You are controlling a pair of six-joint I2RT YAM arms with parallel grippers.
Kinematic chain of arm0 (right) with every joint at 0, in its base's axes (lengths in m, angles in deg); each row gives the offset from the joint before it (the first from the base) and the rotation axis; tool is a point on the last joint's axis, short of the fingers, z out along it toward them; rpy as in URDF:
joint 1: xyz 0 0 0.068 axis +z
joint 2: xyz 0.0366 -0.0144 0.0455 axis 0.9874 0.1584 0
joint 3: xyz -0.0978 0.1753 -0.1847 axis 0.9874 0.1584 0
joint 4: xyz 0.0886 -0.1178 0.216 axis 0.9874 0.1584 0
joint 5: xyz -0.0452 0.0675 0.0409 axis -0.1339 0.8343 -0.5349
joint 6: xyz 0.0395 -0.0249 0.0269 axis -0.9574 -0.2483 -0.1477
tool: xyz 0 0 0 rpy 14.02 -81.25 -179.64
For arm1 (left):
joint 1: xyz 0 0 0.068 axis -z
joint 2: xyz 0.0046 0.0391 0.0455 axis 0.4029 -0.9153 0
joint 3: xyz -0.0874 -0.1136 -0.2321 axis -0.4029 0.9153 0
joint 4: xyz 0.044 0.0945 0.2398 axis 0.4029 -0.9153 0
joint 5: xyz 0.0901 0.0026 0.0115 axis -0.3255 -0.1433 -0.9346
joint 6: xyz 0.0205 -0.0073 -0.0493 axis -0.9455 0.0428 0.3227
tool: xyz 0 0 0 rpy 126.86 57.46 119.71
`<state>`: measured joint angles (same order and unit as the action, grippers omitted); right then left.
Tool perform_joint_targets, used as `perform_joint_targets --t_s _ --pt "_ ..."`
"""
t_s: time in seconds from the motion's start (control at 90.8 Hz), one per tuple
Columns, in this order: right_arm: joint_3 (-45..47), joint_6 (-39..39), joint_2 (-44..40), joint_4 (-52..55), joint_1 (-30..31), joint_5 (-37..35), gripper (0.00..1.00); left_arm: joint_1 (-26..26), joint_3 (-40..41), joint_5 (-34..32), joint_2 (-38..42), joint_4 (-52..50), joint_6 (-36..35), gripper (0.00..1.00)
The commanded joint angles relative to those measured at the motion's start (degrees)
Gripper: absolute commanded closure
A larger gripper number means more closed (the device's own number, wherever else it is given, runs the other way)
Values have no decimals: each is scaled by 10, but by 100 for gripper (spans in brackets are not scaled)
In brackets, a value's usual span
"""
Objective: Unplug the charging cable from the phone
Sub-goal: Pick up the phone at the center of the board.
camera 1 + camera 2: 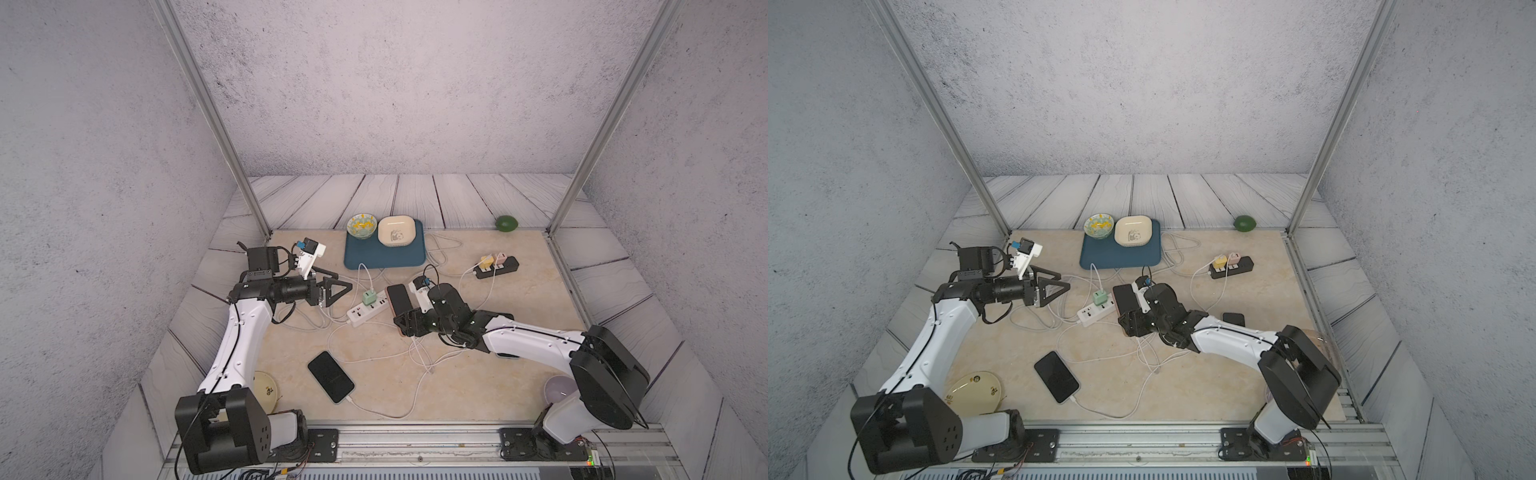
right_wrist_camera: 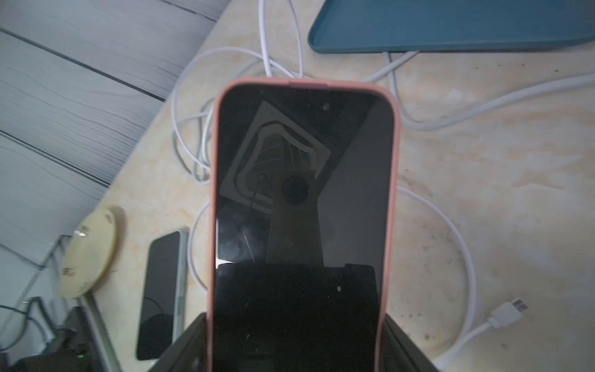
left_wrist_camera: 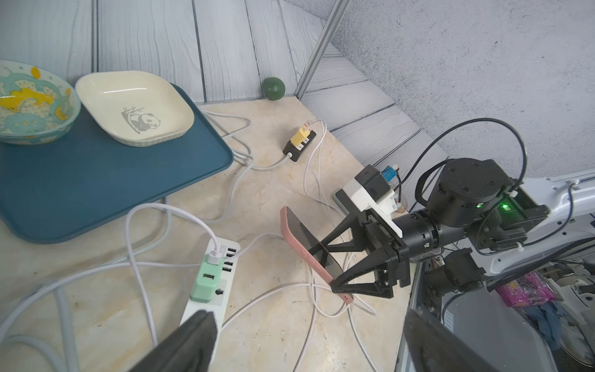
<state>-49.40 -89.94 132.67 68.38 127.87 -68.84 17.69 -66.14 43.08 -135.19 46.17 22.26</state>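
The right gripper is clamped across the lower part of the pink phone, holding it off the table, tilted, screen up. The grip sits low, probably to brace the port end while the white cable comes away. That end sticks out past the jaws, with a white cable running from it. A loose plug lies on the table just beside this gripper, but the phone's own cable is still in.

The left gripper hangs wide open and empty, apart from the phone. The green charger and the strip lie between the two grippers. Cable loops lie under the right gripper and could snag when the phone goes down. A second phone, with its own lead in, lies flat behind both grippers, toward the arm bases. The tray sits beyond them, clear of the work.
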Motion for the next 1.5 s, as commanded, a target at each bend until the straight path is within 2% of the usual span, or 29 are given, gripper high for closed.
perform_joint_targets --t_s 0.0,0.176,0.374,0.661,0.826,1.486 --pt "25 -57 -28 -171 -7 82 54 8 -2 36 -4 -9 1 2" --pt "67 -100 -31 -321 -10 151 54 30 -5 68 -9 -18 1 2" --pt "98 -169 -8 -485 -10 190 55 59 -2 76 -9 -26 -12 2" --pt "110 -219 44 -630 -2 224 56 100 -4 95 -29 -26 2 2" --pt "105 -227 62 -659 7 228 56 112 -3 112 -35 -24 3 2" --pt "87 -227 81 -691 25 256 55 144 10 103 -44 -12 -3 2"
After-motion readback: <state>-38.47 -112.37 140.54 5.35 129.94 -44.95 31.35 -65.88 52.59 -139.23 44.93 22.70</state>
